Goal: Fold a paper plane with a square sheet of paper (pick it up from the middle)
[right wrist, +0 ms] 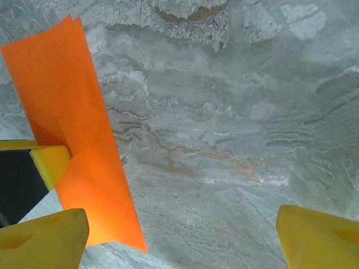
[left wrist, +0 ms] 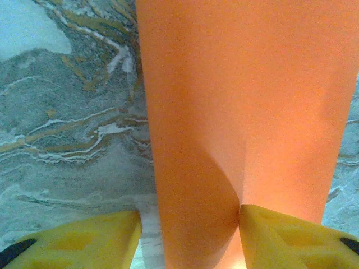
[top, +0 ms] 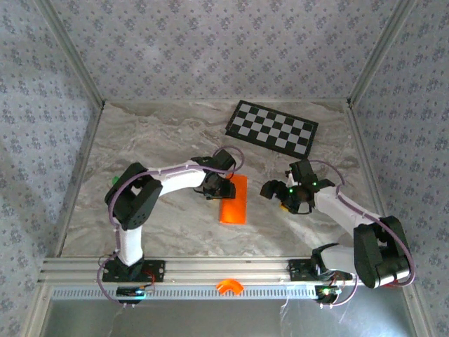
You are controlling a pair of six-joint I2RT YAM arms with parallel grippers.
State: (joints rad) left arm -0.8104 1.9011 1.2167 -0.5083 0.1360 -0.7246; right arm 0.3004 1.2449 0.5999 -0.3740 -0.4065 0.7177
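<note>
The square sheet of paper (top: pixel 233 201) lies folded into a narrow bright orange strip at the table's middle. My left gripper (top: pixel 216 188) hangs over the strip's far left edge, jaws partly open. In the left wrist view the paper (left wrist: pixel 241 101) runs up between the yellow fingers. The right finger (left wrist: pixel 291 238) touches its surface, while the left finger (left wrist: pixel 84 241) stands apart from it with bare table between. My right gripper (top: pixel 275 189) is open, a little to the right of the strip. Its wrist view has the paper (right wrist: pixel 84 140) at the left and nothing between its own fingers (right wrist: pixel 45 238).
A black-and-white checkerboard (top: pixel 272 129) lies at the back right. A tiny green piece (top: pixel 114 180) sits by the left wall. A small orange arch-shaped plastic part (top: pixel 229 286) rests on the front rail. Patterned walls with metal posts close in the marble table (top: pixel 168 140).
</note>
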